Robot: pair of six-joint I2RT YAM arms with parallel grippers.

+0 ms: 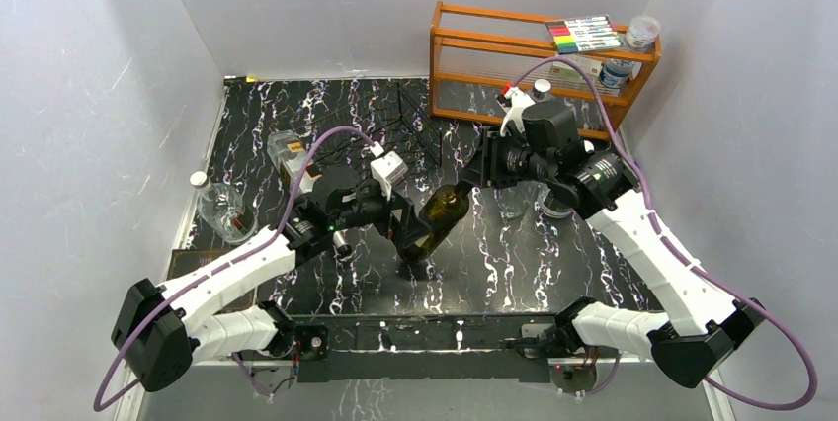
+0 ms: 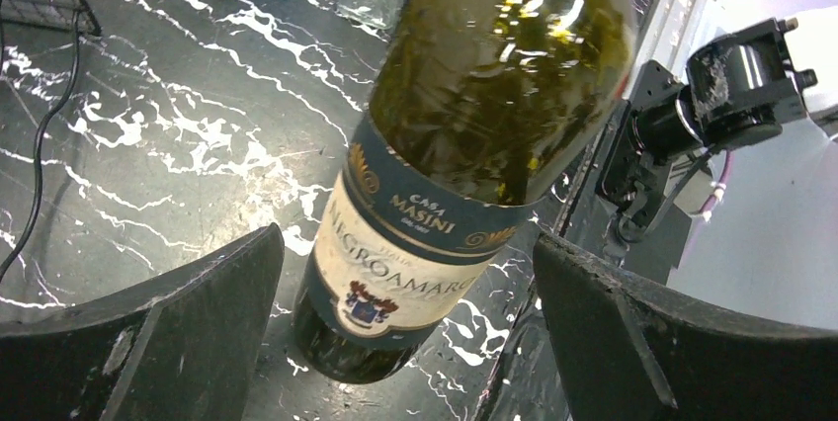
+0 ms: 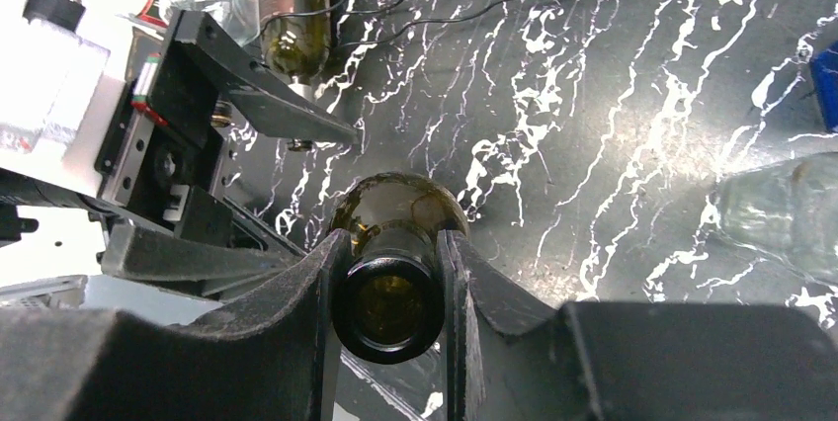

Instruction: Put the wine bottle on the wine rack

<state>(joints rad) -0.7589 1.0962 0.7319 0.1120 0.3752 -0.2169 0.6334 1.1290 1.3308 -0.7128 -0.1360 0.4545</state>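
While the right pincer (image 3: 390,253) clamps the neck of the tilted dark-green glass wine bottle (image 1: 442,215), the left pincer (image 2: 407,243) stands wide around its body, above the white-veined black worktop (image 1: 553,243) enclosed by white walls (image 1: 326,6).

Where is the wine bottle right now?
In the top view the wine bottle is tilted at the centre of the table, in front of the wine rack; the right tool is shut on its neck, the open left tool flanks its body.
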